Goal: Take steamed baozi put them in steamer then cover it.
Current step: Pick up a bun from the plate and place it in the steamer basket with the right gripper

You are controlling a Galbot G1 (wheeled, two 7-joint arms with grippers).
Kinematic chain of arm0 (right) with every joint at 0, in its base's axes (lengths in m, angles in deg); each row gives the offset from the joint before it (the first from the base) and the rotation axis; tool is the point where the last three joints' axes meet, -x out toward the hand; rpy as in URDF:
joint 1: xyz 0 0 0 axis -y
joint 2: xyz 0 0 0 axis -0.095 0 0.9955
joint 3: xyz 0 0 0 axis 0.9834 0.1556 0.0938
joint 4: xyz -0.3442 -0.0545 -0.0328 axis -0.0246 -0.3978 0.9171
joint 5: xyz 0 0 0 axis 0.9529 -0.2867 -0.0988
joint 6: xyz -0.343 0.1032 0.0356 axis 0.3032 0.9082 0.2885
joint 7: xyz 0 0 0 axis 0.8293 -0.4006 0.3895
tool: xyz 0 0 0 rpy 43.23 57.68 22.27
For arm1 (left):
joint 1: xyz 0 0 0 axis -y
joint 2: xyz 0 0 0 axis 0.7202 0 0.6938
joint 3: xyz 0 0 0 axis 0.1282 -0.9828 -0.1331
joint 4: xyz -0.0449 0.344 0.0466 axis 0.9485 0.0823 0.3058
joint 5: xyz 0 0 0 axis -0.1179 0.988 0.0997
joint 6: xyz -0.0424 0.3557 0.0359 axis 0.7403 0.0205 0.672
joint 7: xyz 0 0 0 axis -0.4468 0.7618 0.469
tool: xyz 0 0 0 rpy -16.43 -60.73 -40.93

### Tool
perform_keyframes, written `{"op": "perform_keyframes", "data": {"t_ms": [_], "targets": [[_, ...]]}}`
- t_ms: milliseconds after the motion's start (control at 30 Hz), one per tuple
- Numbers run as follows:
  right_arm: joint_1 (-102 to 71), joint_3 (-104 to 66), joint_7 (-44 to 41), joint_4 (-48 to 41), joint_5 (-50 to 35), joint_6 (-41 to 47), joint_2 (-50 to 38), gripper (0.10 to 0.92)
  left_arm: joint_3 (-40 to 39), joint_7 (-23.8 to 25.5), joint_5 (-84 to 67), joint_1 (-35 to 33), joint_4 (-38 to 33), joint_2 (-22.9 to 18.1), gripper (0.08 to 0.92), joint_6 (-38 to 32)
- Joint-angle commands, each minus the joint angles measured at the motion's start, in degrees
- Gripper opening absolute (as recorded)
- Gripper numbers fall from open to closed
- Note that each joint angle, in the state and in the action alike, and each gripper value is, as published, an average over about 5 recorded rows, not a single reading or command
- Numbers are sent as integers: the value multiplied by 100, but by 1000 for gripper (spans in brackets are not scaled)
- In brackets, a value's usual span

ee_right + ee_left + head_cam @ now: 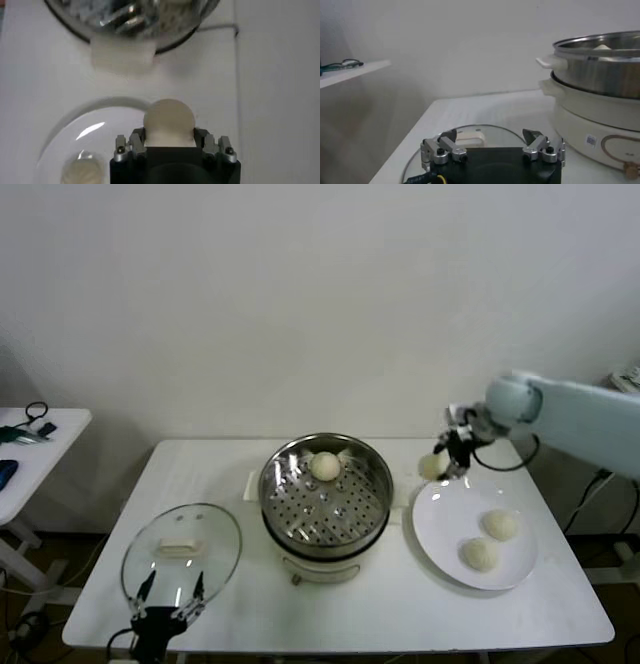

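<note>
Above the plate (pixel 520 569), right claw (pixel 447 465) grips a baozi (pixel 432 467).

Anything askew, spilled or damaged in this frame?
Nothing stands out. One baozi sits in the steamer, two wait on the plate, the right gripper grips a fourth above the plate's edge, and the lid lies flat by the left gripper.

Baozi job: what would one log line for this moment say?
right tool: holds baozi above plate edge | steamer: one bun inside | plate: two buns | cover: on table | left tool: open, near cover
</note>
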Motion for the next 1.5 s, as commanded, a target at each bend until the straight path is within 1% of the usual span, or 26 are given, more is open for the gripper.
{"op": "perform_keyframes", "data": {"t_ms": [33,167,300,433,600,700,1000,1400,1500], "targets": [[1958,446,45,729,-1620,243,810,636,-21,-2,-2,3,-11,23,823,4],[1550,25,511,1142,-1945,629,1388,636,-42,-5,-3,-15,-62,35,823,10],[844,-123,930,1248,-1893,930,1953,636,-22,-8,-15,-63,-126,42,823,8],[89,-193,1226,1013,-1584,1172,2469,636,16,-17,-25,-97,-156,51,823,7],[-590,-260,1397,337,-1270,1313,2868,636,48,-22,-34,-148,-212,51,823,6],[-905,-292,1437,22,-1121,1351,2986,636,61,-28,-38,-168,-226,46,823,5],[-1503,-356,1577,-338,-777,1442,3009,636,49,-35,-40,-155,-192,20,823,7],[-1698,-437,1640,-475,-681,1496,3116,637,45,-36,-40,-125,-148,9,823,13],[-1665,-476,1656,-459,-663,1501,3107,657,43,-35,-38,-122,-153,5,823,18]]}}
